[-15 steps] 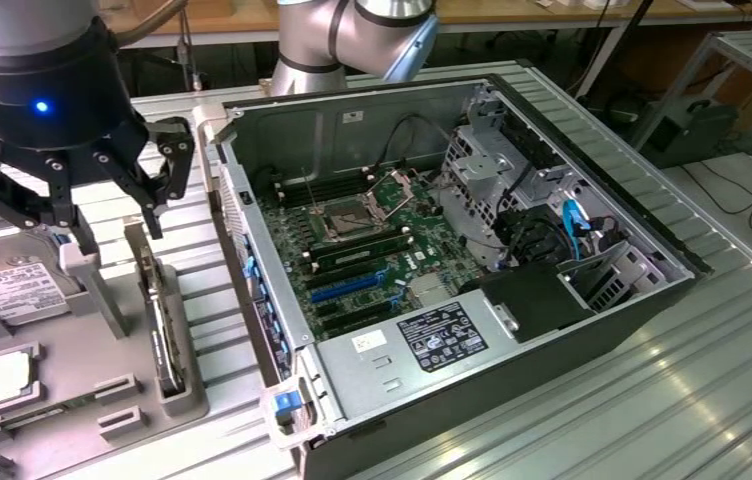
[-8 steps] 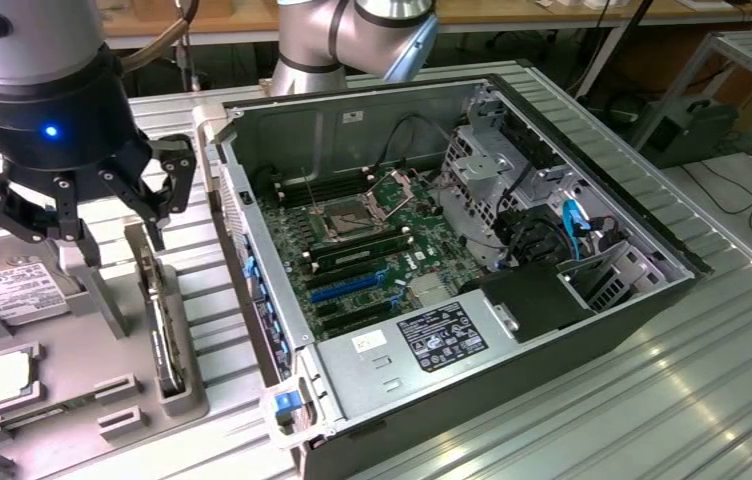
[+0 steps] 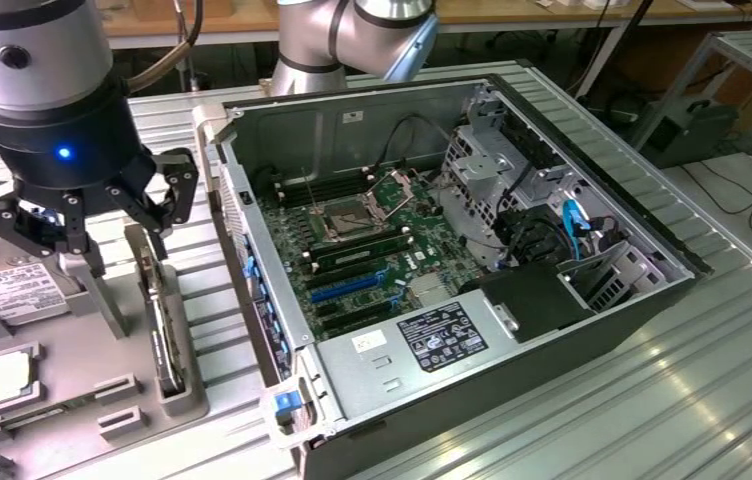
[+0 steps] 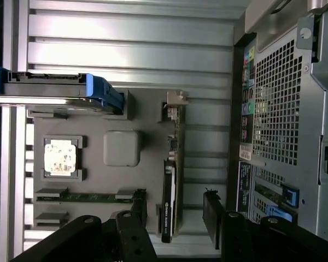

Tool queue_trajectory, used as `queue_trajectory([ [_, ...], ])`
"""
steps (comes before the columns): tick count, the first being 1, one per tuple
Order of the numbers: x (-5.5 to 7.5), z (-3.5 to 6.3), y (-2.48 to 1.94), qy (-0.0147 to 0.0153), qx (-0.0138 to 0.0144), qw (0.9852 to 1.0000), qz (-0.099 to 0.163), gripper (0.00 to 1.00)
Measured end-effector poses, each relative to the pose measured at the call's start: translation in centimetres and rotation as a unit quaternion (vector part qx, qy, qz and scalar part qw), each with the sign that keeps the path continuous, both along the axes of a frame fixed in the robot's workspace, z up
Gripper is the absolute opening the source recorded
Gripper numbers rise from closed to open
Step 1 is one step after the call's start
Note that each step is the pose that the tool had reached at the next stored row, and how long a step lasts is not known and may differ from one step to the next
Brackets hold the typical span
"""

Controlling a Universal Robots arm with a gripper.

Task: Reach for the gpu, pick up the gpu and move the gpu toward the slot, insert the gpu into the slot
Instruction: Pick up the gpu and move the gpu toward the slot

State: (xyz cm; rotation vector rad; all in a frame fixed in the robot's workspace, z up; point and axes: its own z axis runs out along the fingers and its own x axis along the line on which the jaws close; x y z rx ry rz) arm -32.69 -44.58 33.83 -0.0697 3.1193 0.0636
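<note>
**Jaws spread over the gpu**

A ribbed metal desk (image 3: pixel 696 400) carries a grey tray (image 3: pixel 69 350) beside an open computer case (image 3: pixel 390 370). We see the gpu (image 4: pixel 168 191) standing on edge in the tray, jaws spread above it. The blue slot (image 3: pixel 345 287) sits unfilled inside the case.

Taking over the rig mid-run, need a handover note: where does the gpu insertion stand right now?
Gripper: fingers open, holding nothing, poised over the gpu, one finger on each side of it.
Gpu: standing on edge in the grey fixture tray, outside the case on the exterior view's left.
Slot: blue, on the motherboard, empty.
Done: reach roughly complete.
Not done: grasp, carry, insertion.
</note>
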Motion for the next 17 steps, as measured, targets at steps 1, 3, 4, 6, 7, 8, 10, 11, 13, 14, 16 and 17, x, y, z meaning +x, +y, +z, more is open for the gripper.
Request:
queue_trajectory([
  [1,0.0,-0.17,0.00,0.0000,0.0000,1.0000,0.001,0.54],
  [3,0.0,-0.56,-0.01,0.0001,0.0000,1.0000,0.002,0.54],
  [4,0.0,-0.77,-0.01,0.0002,-0.0001,1.0000,0.002,0.54],
  [6,0.0,-1.36,-0.09,0.0005,0.0000,1.0000,0.002,0.54],
  [7,0.0,-1.55,-0.12,0.0006,0.0000,1.0000,0.002,0.54],
  [8,0.0,-1.76,-0.14,0.0006,0.0000,1.0000,0.002,0.54],
  [10,0.0,-2.23,-0.20,0.0006,0.0000,1.0000,0.002,0.54],
  [11,0.0,-2.56,-0.33,0.0007,0.0000,1.0000,0.002,0.54],
  [13,0.0,-3.00,-0.65,0.0007,0.0000,1.0000,0.002,0.54],
  [14,0.0,-3.18,-0.77,0.0006,0.0000,1.0000,0.002,0.54],
  [16,0.0,-3.74,-1.00,0.0006,0.0000,1.0000,0.002,0.54],
  [17,0.0,-3.93,-1.06,0.0007,0.0000,1.0000,0.002,0.54],
])
